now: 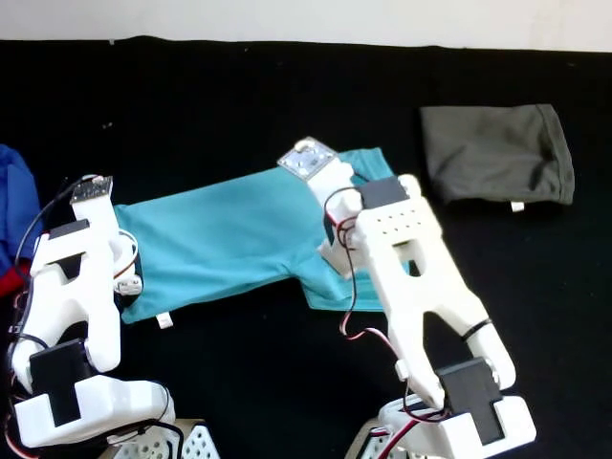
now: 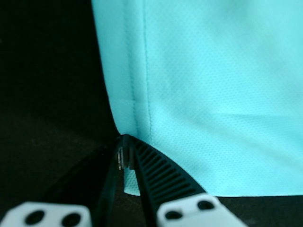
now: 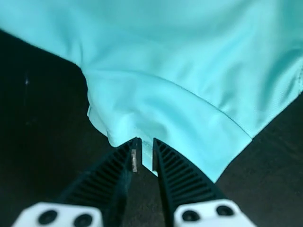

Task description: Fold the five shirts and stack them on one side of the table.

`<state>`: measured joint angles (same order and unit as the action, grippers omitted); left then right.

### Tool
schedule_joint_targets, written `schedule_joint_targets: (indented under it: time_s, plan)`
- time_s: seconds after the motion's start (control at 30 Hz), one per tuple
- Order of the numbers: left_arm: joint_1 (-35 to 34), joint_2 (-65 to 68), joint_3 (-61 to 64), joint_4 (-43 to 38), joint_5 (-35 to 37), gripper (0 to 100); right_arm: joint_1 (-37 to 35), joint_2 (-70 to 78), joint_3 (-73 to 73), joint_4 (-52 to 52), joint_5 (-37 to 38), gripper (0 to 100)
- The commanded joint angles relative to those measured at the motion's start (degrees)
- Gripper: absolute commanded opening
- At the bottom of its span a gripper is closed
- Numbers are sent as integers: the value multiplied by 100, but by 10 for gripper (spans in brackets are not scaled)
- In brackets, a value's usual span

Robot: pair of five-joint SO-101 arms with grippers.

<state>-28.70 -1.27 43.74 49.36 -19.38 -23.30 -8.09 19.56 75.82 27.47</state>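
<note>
We are mid-fold on the teal shirt (image 1: 220, 239), stretched across the middle of the worktop (image 1: 239, 382). The left jaws are closed on its near-left hem corner, and the right jaws are all but closed, empty above the cloth toward its right end. The next move, we judge, calls for the right arm to grasp the cloth toward its right end, while the left keeps hold of its corner. Bare worktop lies beyond the far edge, with a folded grey shirt (image 1: 497, 153) at far right and a blue garment (image 1: 14, 206) at the left edge.
</note>
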Motion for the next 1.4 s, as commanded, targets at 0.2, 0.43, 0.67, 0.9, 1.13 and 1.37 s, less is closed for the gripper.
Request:
schedule_joint_targets:
  time_s: [0.2,0.43,0.67,0.9,1.13,1.37]
  plan:
    - [-66,-13,22,-149,62,8,602,-207,365,180,264,95]
    - [-66,-13,13,-149,62,8,980,-198,998,-593,686,98]
    - [-66,-13,13,-149,62,8,1103,356,1174,-1516,686,99]
    - [-66,-13,13,-149,62,8,1367,989,207,-1596,185,99]
    - [-66,-13,13,-149,62,8,1481,945,-374,-523,-132,180]
    - [-66,-13,13,-149,62,8,1490,462,-356,514,440,180]
